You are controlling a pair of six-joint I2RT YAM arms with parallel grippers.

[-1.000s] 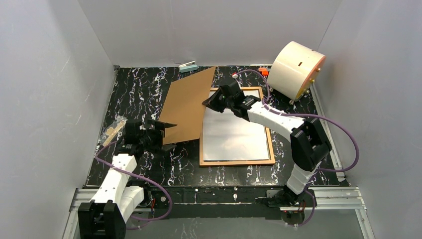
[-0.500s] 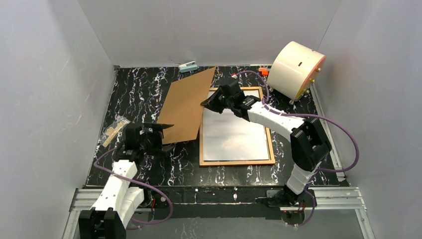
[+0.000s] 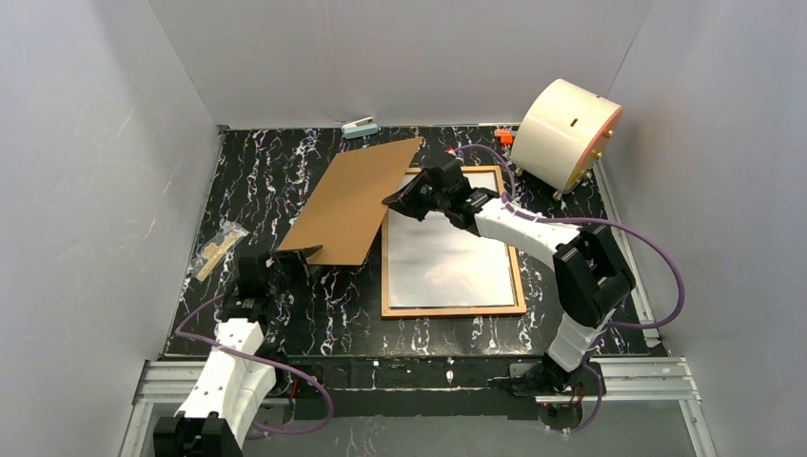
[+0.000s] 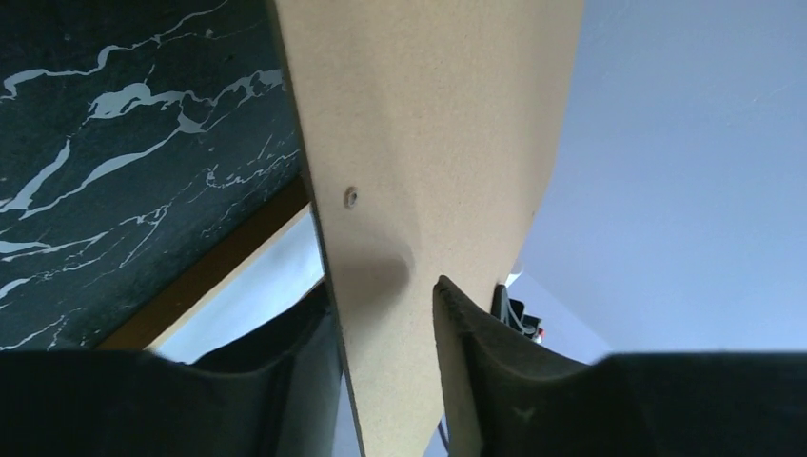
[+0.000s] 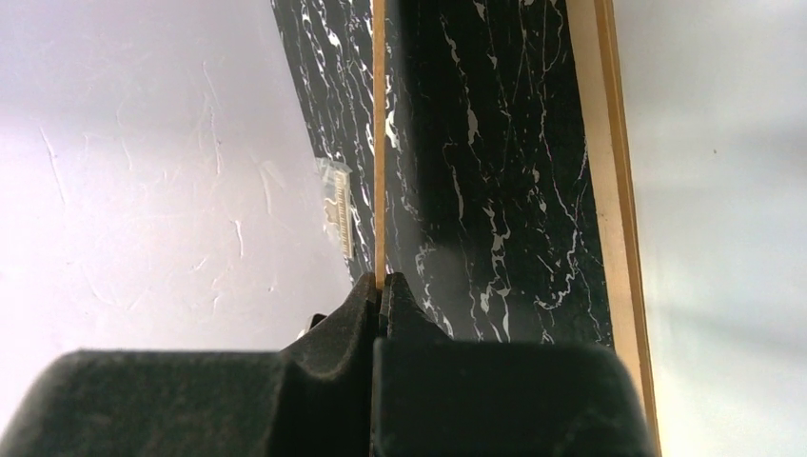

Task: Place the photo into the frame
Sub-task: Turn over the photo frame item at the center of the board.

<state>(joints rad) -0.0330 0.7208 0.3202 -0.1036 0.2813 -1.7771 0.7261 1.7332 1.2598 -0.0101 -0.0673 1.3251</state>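
Note:
The orange-brown wooden frame (image 3: pixel 452 311) lies flat at centre right, and a pale glossy sheet (image 3: pixel 447 257) fills it. The photo's printed face is out of view. A plain brown backing board (image 3: pixel 357 200) hangs tilted above the table left of the frame. My right gripper (image 3: pixel 390 200) is shut on the board's right edge, seen edge-on (image 5: pixel 379 143) between its pads (image 5: pixel 381 281). My left gripper (image 3: pixel 290 253) straddles the board's near left corner. In the left wrist view the board (image 4: pixel 428 143) crosses slantwise between the still-parted fingers (image 4: pixel 385 290).
A cream round drum (image 3: pixel 566 133) stands at the back right beside a small orange piece (image 3: pixel 503 137). A small teal object (image 3: pixel 360 127) lies at the back wall. A clear bag of wooden parts (image 3: pixel 217 249) rests at the left edge. Grey walls enclose three sides.
The board has swung a little, its far corner moving right. My left arm has shifted slightly and its jaws have narrowed around the board's near corner. The right gripper keeps its grip.

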